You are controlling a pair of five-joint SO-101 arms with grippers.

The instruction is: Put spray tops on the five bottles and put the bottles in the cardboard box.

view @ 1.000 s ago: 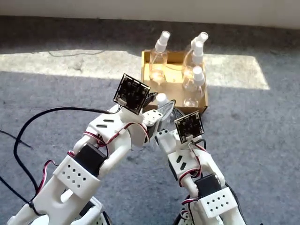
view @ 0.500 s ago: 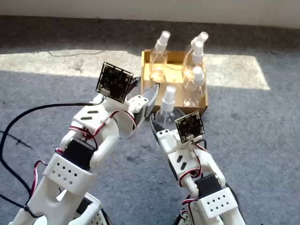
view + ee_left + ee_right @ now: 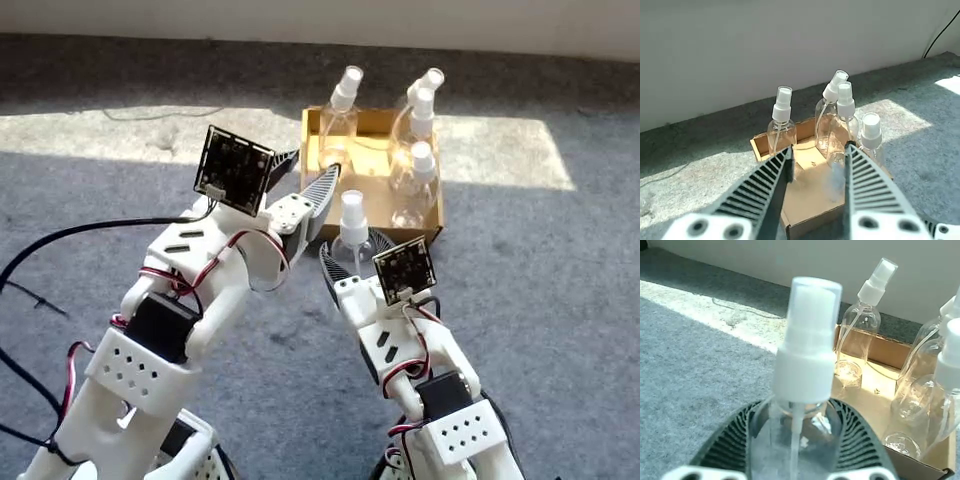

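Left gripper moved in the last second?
Yes. In the high view the left gripper has swung left, off the bottle, to the cardboard box's left side.

Clear bottle [image 3: 771, 447], white spray top [image 3: 810, 340], tan cardboard box [image 3: 307, 140], grey carpet [image 3: 540, 300]

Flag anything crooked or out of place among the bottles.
The back-right bottle in the cardboard box leans, its spray top tilted off vertical. The fifth bottle stands upright in the right gripper, outside the box. Nothing looks spilled or broken.

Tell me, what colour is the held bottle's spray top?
White; the spray top shows best in the right wrist view.
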